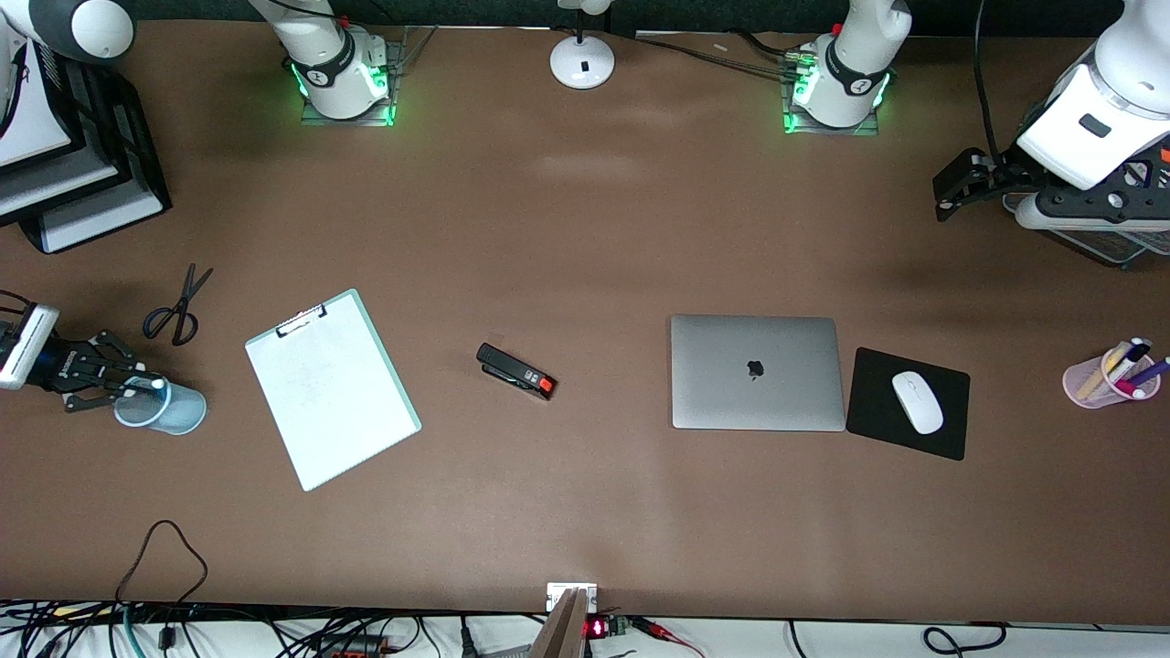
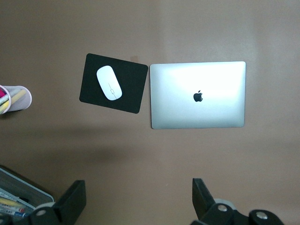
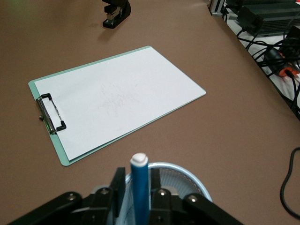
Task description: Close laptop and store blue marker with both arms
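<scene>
The laptop [image 1: 757,373] lies closed on the table, silver lid with the black apple logo up; it also shows in the left wrist view [image 2: 197,95]. My right gripper [image 1: 128,388] [image 3: 137,178] is at the rim of a light-blue mesh cup [image 1: 174,411] [image 3: 187,180] at the right arm's end. It is letting go of the blue marker [image 3: 139,187], which stands between its fingers with the white end [image 1: 157,385] up over the cup. My left gripper [image 1: 943,196] [image 2: 138,201] is open and empty, up over the table at the left arm's end.
A white clipboard [image 1: 334,388] [image 3: 117,98], black stapler [image 1: 516,370] and scissors [image 1: 178,311] lie toward the right arm's end. A black mouse pad [image 1: 951,434] with a white mouse [image 1: 917,400] lies beside the laptop. A pink pen cup [image 1: 1111,379] and a mesh tray [image 1: 1115,242] stand at the left arm's end.
</scene>
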Motion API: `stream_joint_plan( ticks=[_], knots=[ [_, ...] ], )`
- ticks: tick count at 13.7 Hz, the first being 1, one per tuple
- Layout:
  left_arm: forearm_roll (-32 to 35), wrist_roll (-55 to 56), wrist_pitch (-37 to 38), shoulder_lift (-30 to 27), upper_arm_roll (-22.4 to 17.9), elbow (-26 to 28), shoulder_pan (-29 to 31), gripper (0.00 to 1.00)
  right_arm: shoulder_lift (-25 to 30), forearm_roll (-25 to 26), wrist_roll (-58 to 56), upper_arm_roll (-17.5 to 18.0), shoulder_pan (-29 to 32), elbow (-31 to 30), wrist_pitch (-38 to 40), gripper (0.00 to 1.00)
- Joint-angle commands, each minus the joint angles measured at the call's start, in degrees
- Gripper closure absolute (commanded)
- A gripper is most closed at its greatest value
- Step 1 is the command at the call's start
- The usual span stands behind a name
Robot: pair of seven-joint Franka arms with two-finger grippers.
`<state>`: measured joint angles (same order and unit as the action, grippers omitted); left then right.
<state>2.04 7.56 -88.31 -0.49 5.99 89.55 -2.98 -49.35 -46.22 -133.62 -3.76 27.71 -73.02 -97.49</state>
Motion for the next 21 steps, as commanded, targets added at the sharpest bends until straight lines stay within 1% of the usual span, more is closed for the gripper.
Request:
stream_joint_plan(
  ticks=[1, 3, 5, 7, 11, 13, 16, 20, 21],
  knots=[
    [-0.90, -0.96, -0.37, -0.48, 0.08, 0.10, 0.43, 0.00, 0.74, -0.81, 4.49, 0.69, 1.03, 1.74, 1.42, 0.00],
    [-0.90, -0.96, -0.37, -0.48, 0.08, 0.10, 0.43, 0.00, 2.58, -0.10, 8.44, 0.34, 0.85, 1.74, 3.09, 0.00],
    [-0.90, -1.05, -0.37, -0.48, 0.08, 0.01, 0.43, 0.00, 4.43, 2.87, 13.18, 0.33, 0.59, 1.83, 6.24, 0.00],
    [-0.90, -1.05, -0.37, -0.48, 0.08, 0.10, 0.43, 0.00, 7.24, 6.12, 20.55, 0.42, 0.41, 1.83, 9.50, 0.00],
    [-0.90, -1.05, -0.37, -0.39, 0.08, 0.10, 0.43, 0.00, 13.91, 13.41, 29.52, 1.04, -1.16, 1.83, 10.91, 0.00],
    [-0.90, -1.05, -0.28, -0.39, 0.08, 0.19, 0.43, 0.00, 16.12, 14.75, 36.46, 0.86, -2.83, 1.83, 15.29, 0.00],
    [-0.90, -1.05, -0.45, -0.21, 0.08, 0.10, 0.43, 0.00, 19.80, 18.34, 45.35, 0.95, -7.39, 1.83, 16.37, 0.00],
    [-0.90, -1.05, -0.98, 0.49, 0.08, 0.01, 0.34, 0.00, 21.40, 23.27, 56.43, 0.77, -14.95, 1.83, 15.84, 0.00],
    [-0.90, -1.05, -1.07, 0.49, 0.08, 0.01, 0.34, 0.00, 21.75, 23.71, 58.54, 0.60, -16.10, 1.92, 15.23, 0.00]
  ],
)
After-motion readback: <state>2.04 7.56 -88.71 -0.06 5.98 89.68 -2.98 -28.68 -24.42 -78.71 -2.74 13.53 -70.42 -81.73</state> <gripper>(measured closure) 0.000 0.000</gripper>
